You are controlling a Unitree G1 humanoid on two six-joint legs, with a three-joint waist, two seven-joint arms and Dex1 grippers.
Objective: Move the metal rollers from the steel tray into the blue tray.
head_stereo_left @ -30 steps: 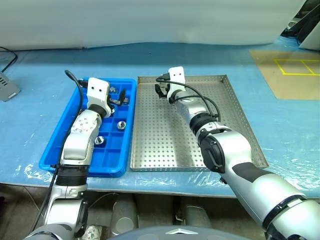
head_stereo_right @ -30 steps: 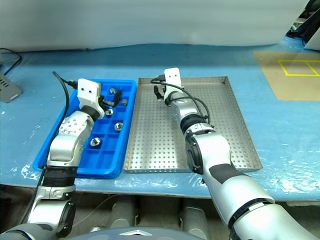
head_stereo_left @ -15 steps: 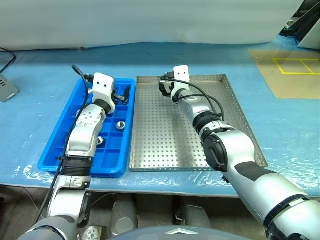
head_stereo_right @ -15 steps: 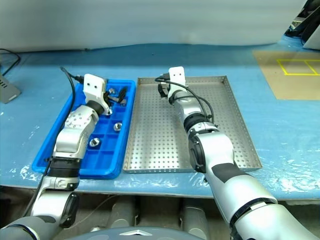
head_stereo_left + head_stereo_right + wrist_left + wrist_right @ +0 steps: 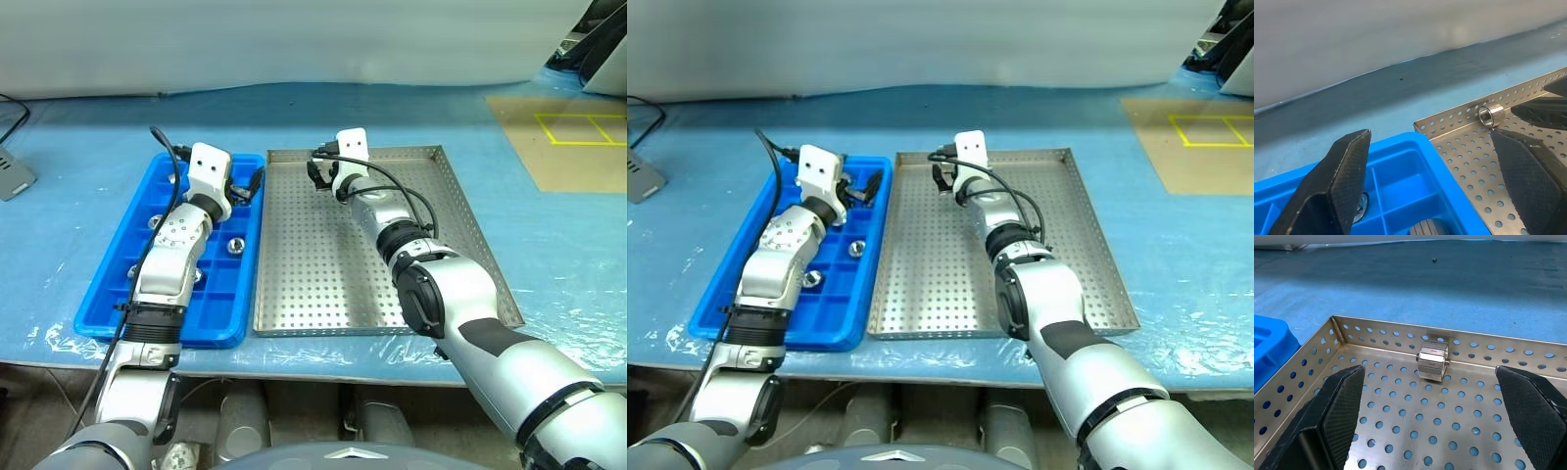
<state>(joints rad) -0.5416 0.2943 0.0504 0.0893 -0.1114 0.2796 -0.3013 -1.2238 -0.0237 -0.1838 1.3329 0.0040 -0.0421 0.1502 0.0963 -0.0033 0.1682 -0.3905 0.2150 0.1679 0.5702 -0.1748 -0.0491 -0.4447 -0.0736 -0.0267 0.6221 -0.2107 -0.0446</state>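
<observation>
In the right wrist view's centre, one metal roller [image 5: 1433, 362] lies against the steel tray's [image 5: 1400, 431] far rim, straight ahead between the right gripper's [image 5: 1440, 416] spread fingers, nearer than the spread left gripper [image 5: 240, 188] over the blue tray [image 5: 113, 284].

Head stereo downward; wrist views close.

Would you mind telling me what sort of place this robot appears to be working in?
Probably a workshop or factory parts-sorting bench: a perforated steel tray beside a compartmented blue tray holding small metal rollers, on a blue-covered table, with yellow tabletop markings nearby.
</observation>
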